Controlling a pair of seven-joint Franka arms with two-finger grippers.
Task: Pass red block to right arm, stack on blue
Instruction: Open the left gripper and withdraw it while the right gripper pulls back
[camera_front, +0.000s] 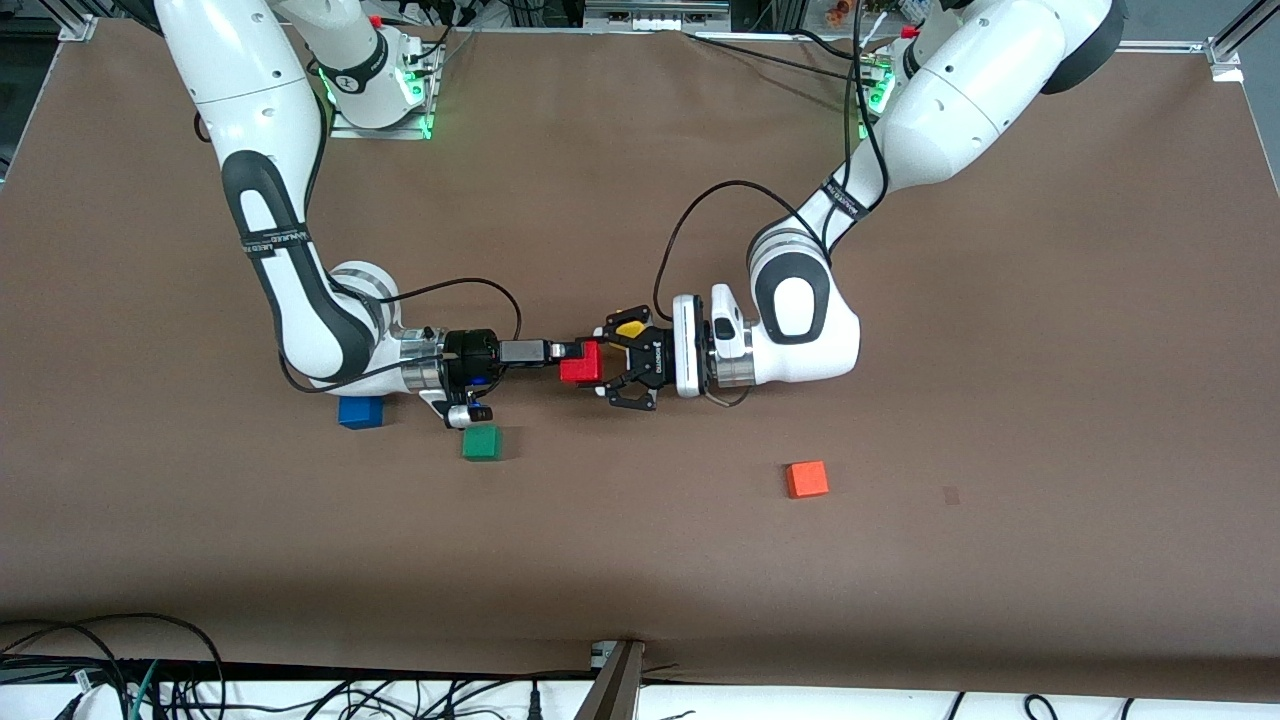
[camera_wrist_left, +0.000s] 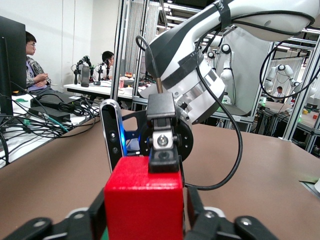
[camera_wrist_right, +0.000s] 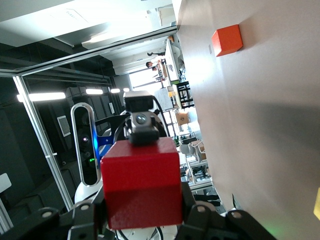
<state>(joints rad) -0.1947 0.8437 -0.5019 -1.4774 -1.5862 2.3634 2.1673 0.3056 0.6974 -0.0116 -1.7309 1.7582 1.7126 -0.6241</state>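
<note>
Nearest the front camera, a lighter orange-red cube (camera_front: 806, 479) lies on the brown table (camera_front: 640, 580) toward the left arm's end; it plays no part in the task. Slightly farther from that camera, toward the right arm's end, lies a green cube (camera_front: 481, 442). Just beside it, farther again, sits the small solid blue cube (camera_front: 361, 411), the stacking target, close under the right arm's wrist.

Above the middle of the table the two hands meet head-on, wrists level, so that the small deep-red cube (camera_front: 580, 366) can change owner in the air. The right gripper (camera_front: 578, 350), with slim straight black fingers, is closed onto the red block. The left wrist view shows one finger pressed on the cube's upper face (camera_wrist_left: 163, 159).

The left gripper (camera_front: 612, 366), a black linkage hand on a white boxy wrist, stands with its jaws spread to either side of the cube. They appear clear of its faces, so the block seems to be carried by the right gripper alone. The handover thus looks nearly complete.

The likely next demand is a straight retreat of the left hand, then a short carry to the blue cube. The risk is a corner catching a spread jaw and twisting the cube in its narrow grip.
</note>
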